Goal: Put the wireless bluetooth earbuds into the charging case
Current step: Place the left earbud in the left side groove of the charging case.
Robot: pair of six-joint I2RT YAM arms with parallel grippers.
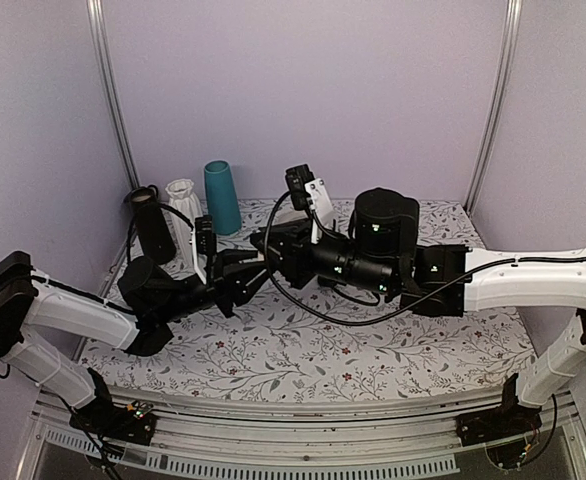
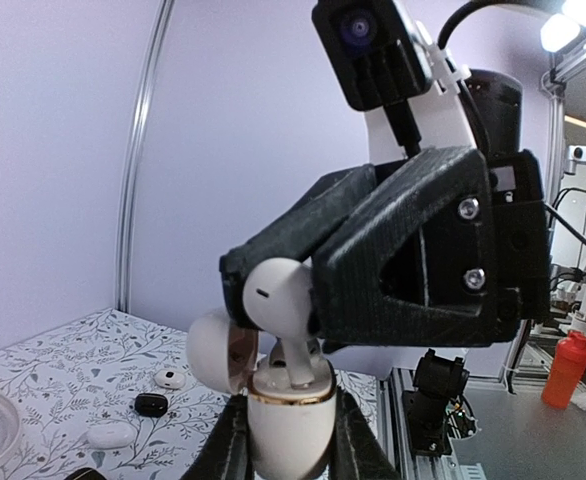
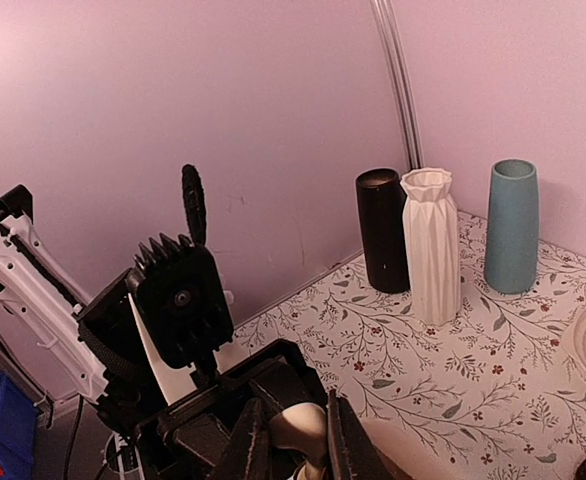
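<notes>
L-wrist cam only: earbud [image 2: 270, 292] stem in charging case [image 2: 288, 425]

Setting: a robotics lab test cell. Indicators:

- Plain lavender wall panels [image 1: 293, 90], joined by aluminium corner posts [image 1: 111, 90], enclose the bench [image 1: 303, 350] on three sides.
- The left arm [image 1: 73, 320] and right arm [image 1: 533, 275] are bolted to a metal rail [image 1: 303, 420] at the near edge of the bench, with cabling exposed.
- Beyond the enclosure, the left wrist view shows a bright overhead lamp [image 2: 563, 30] and a red bottle [image 2: 566, 368] standing on a grey surface [image 2: 513, 430].
</notes>
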